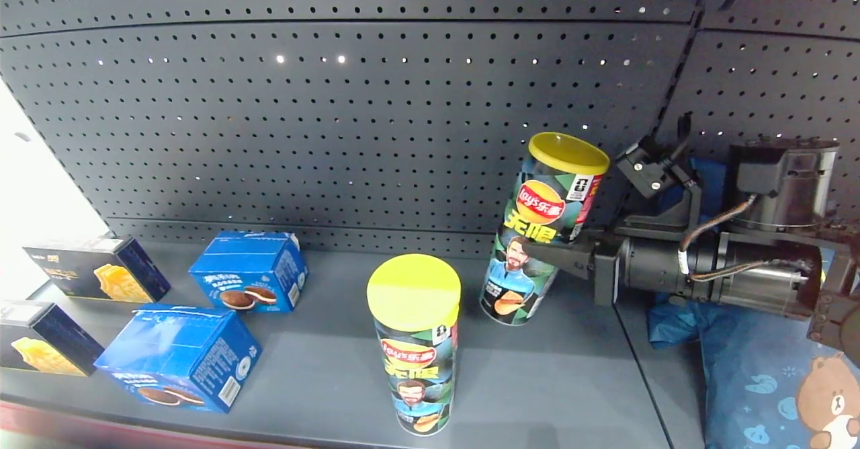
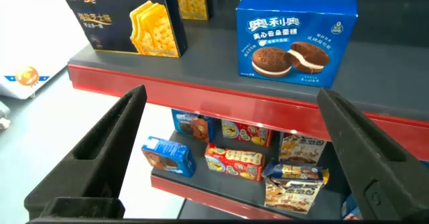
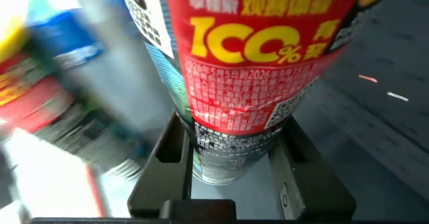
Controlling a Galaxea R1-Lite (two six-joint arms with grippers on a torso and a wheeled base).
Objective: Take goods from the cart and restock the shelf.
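Our right hand (image 1: 563,250) clamps the tilted yellow-lidded cylindrical chip can (image 1: 545,220) at the far right of the grey metal shelf (image 1: 578,382). A matching upright can (image 1: 415,348) stands near-left of it, close to the near edge, with bare shelf between them. Our left hand (image 2: 228,163) hangs open.

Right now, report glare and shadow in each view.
Head view: white glare blows out the left edge above the cracker box, and light shows through pegboard holes. Left wrist view: lower shelf well lit. Right wrist view: can evenly lit.
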